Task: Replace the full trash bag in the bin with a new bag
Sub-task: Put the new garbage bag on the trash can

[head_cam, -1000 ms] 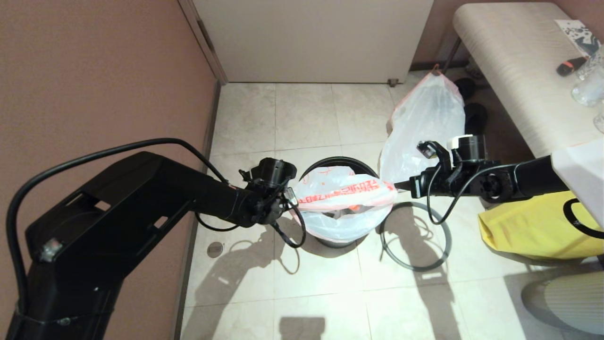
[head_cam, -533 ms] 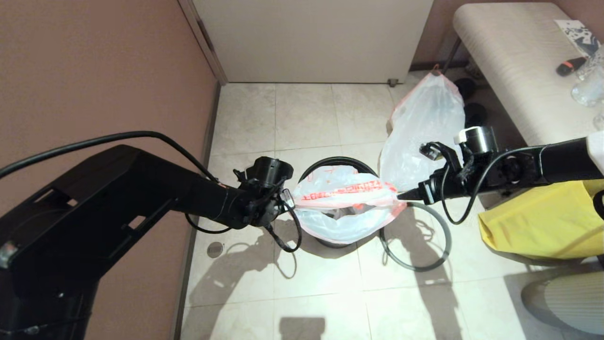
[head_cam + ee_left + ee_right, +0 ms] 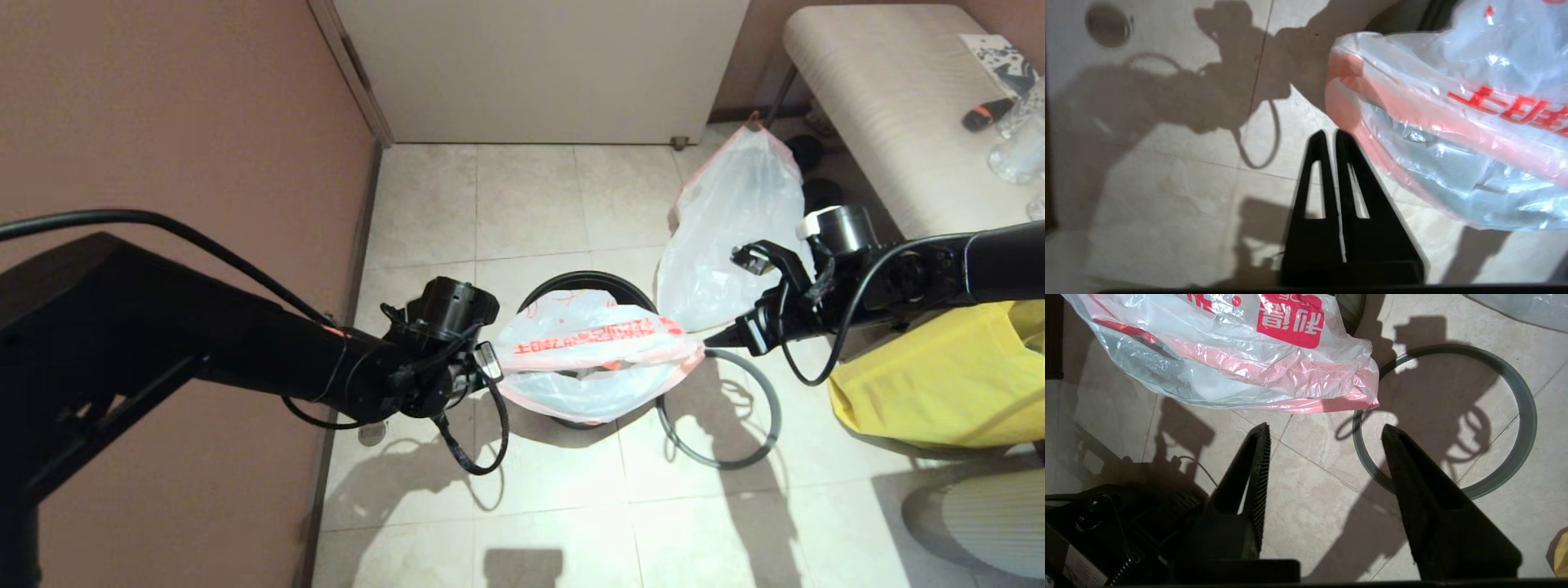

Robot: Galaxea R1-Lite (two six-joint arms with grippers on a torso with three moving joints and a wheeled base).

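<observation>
The new bag (image 3: 596, 359), limp white plastic with an orange-red hem and red lettering, lies draped across the top of the black bin (image 3: 571, 280). My left gripper (image 3: 494, 363) is at the bag's left edge. In the left wrist view this left gripper (image 3: 1331, 132) is shut with nothing between its fingers, the new bag (image 3: 1453, 122) just beside them. My right gripper (image 3: 712, 337) sits at the bag's right corner. In the right wrist view the right gripper (image 3: 1327, 430) is open, the new bag (image 3: 1229, 355) just past its tips. The full trash bag (image 3: 735, 220) stands behind the right arm.
The bin's grey ring (image 3: 777, 412) lies flat on the tiles right of the bin, seen as the grey ring (image 3: 1527, 416) under the right gripper. A yellow fabric bag (image 3: 922, 392) sits at the right, a bench (image 3: 890, 122) behind it. A brown wall (image 3: 163, 122) bounds the left.
The right gripper let go of the bag's right corner and drew back a little to the right. The left arm rose higher and its gripper shut beside the bag's left edge.
</observation>
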